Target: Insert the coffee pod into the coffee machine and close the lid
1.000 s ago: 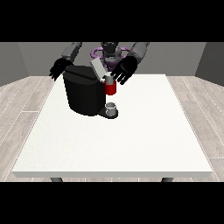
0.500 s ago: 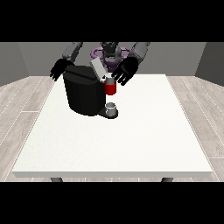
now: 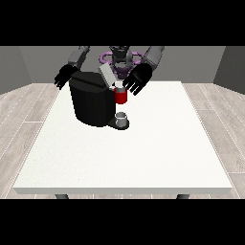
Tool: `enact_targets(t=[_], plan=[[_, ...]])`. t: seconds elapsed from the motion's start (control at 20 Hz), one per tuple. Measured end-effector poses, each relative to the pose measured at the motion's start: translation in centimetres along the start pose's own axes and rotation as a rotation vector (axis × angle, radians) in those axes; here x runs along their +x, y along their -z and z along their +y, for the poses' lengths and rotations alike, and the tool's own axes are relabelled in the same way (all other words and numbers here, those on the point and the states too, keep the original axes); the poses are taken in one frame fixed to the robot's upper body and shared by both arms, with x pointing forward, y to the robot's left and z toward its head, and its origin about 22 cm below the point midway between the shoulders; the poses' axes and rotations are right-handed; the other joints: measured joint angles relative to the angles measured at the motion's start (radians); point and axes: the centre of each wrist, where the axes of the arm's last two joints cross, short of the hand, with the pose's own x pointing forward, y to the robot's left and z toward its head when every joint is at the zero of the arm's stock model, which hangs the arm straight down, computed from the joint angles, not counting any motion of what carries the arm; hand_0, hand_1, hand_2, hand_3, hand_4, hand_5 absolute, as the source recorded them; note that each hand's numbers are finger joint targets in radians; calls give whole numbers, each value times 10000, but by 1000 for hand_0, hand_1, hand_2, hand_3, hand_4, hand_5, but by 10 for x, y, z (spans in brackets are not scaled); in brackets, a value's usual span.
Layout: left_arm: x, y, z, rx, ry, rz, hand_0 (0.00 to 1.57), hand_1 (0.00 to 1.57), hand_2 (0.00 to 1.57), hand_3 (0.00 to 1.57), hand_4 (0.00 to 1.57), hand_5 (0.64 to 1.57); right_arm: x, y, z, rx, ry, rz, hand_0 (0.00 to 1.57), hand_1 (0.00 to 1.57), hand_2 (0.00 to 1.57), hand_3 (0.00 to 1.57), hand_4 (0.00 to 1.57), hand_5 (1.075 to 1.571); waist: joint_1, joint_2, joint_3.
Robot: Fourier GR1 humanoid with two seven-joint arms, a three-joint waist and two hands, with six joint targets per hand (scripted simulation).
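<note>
A black coffee machine [image 3: 91, 103] stands on the white table [image 3: 124, 153], left of centre at the back. Its grey lid [image 3: 106, 75] is raised and tilted up. A red section [image 3: 121, 96] at the machine's front carries a white pod [image 3: 118, 85] on top. Below it a small grey cup [image 3: 121, 117] rests on the machine's base. The hand at the view's right [image 3: 137, 79] hovers just right of the lid and pod with fingers spread, holding nothing. The hand at the view's left [image 3: 63, 75] hangs behind the machine's left corner, fingers relaxed.
The table's far edge runs behind the machine, close to the robot's torso [image 3: 119, 60]. White tabletop stretches in front of the machine and to its right. Wooden floor [image 3: 21, 119] surrounds the table.
</note>
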Motion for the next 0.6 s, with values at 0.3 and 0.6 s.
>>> enact_targets(t=[0.3,0.6], plan=[[-5,-2,5,-275,294,-117,0,0,0,0,0,1571,-2,-3,2,22,-45,-6,0,0,0,0,435,1571,-64,27,-3],[-1,-1,7,-754,899,-176,0,0,0,0,0,1571,-8,-3,0,-168,-153,186,0,0,0,0,344,1571,41,-103,-4]])
